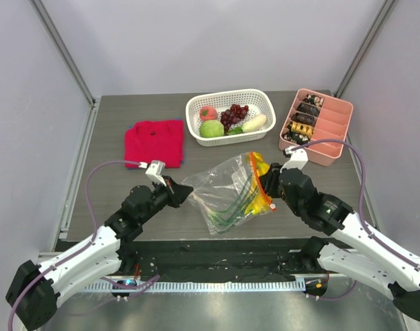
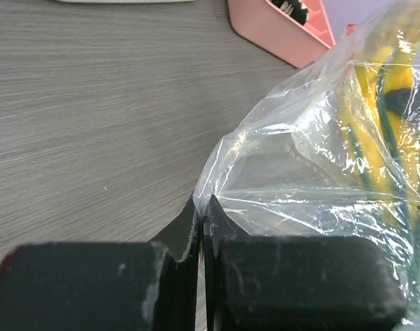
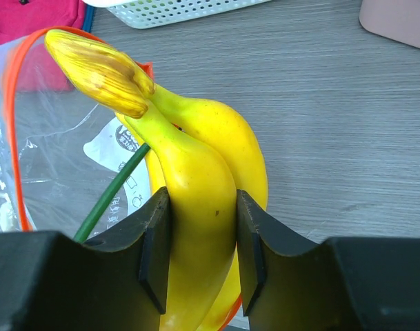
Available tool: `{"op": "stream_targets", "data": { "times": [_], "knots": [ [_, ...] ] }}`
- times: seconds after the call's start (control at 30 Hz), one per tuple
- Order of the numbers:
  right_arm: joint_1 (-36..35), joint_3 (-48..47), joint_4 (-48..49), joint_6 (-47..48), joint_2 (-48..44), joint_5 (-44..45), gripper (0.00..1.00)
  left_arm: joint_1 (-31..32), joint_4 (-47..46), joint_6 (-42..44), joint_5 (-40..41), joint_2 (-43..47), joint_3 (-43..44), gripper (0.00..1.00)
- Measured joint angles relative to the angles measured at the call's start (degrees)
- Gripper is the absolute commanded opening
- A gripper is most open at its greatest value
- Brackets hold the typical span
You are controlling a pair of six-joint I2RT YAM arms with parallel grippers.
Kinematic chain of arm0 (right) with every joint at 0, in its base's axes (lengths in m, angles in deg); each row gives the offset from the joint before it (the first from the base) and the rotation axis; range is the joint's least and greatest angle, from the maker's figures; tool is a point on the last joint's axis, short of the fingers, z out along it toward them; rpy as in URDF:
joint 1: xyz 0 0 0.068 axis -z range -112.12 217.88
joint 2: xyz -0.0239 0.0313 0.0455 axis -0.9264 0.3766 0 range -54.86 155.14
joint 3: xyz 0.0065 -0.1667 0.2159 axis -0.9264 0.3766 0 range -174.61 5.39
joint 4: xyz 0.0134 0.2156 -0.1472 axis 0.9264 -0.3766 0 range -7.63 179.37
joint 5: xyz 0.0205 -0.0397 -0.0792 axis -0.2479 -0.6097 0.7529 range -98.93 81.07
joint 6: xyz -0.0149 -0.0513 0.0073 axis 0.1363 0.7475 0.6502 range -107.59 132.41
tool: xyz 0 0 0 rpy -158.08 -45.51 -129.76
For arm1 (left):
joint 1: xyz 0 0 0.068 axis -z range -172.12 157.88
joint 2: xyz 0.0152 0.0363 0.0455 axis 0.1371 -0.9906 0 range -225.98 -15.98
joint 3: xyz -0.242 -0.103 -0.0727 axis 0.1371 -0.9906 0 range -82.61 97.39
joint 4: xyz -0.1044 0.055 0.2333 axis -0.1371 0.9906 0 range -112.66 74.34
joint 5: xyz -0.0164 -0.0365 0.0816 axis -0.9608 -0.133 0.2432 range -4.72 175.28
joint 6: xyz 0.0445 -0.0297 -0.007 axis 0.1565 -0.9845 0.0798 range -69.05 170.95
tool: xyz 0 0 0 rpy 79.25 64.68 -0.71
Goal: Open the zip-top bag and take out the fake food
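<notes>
Left hand (image 2: 203,205) clamped on zip-top bag (image 1: 223,186) corner mid bench (image 1: 110,141), right hand (image 3: 201,207) clamped on bananas (image 3: 196,138) at its mouth — draw them straight out w/ bag taut — no twisting.

The top camera hangs high behind the arm bases (image 1: 130,276), looking down and forward over the whole table (image 1: 147,107) to the far wall (image 1: 216,41). The left wrist camera sits low behind its fingers (image 2: 178,234), facing right and far, very near the bag (image 1: 227,186). The right wrist camera, equally close, faces far across the bananas (image 3: 196,200). All three share the bag and the pink tray (image 1: 330,124); the pale sliver atop the left wrist view is probably the basket (image 1: 227,94).
</notes>
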State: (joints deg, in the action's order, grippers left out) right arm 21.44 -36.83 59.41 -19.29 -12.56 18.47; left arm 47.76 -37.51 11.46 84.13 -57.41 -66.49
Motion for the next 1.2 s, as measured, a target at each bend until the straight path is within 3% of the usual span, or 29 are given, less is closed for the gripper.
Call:
{"op": "stream_targets", "data": {
  "times": [0.1, 0.17, 0.3, 0.47, 0.5, 0.63, 0.7, 0.83, 1.03, 1.2],
  "knots": [
    [0.0, 0.0, 0.0, -0.2, 0.7, 0.7, 0.01, 0.0, -0.5, -0.1, 0.8, -2.1, 0.0, 0.0],
    [0.0, 0.0, -0.1, -0.4, 2.0, 0.8, 0.01, 0.0, -1.0, -0.2, 1.6, -3.5, -0.3, 0.07],
    [0.0, 0.0, 0.0, -1.2, 4.3, 0.6, 0.01, 0.0, 0.0, -0.4, 3.3, -6.3, -0.4, 0.5],
    [0.0, 0.1, 0.4, -1.1, 6.7, 0.4, 0.01, -0.2, 6.9, 0.0, 2.9, -7.5, 2.9, 0.57],
    [0.0, 0.1, 0.7, -0.9, 7.2, 0.4, 0.01, -0.3, 8.3, 0.3, 2.3, -7.3, 4.4, 0.8],
    [0.0, 0.1, 1.7, 0.2, 10.4, 0.4, 0.01, -0.3, 15.1, 0.7, -1.3, -6.6, 13.8, 0.83],
    [0.0, 0.0, 2.2, 1.0, 12.2, 0.4, 0.01, -0.2, 15.7, -0.5, -4.0, -6.8, 19.6, 0.93],
    [0.0, -0.5, 2.8, 2.0, 14.5, 0.4, 0.01, 2.1, 15.6, -3.5, -6.0, -12.6, 29.6, 0.94],
    [-0.3, -1.8, 3.4, 3.1, 15.8, 0.5, 0.01, 9.0, 24.0, -4.8, -0.1, -30.5, 47.6, 0.88],
    [-0.7, -2.4, 3.5, 3.5, 15.8, 0.8, 0.01, 14.2, 33.1, -5.5, 10.1, -39.4, 54.2, 0.88]
  ]
}}
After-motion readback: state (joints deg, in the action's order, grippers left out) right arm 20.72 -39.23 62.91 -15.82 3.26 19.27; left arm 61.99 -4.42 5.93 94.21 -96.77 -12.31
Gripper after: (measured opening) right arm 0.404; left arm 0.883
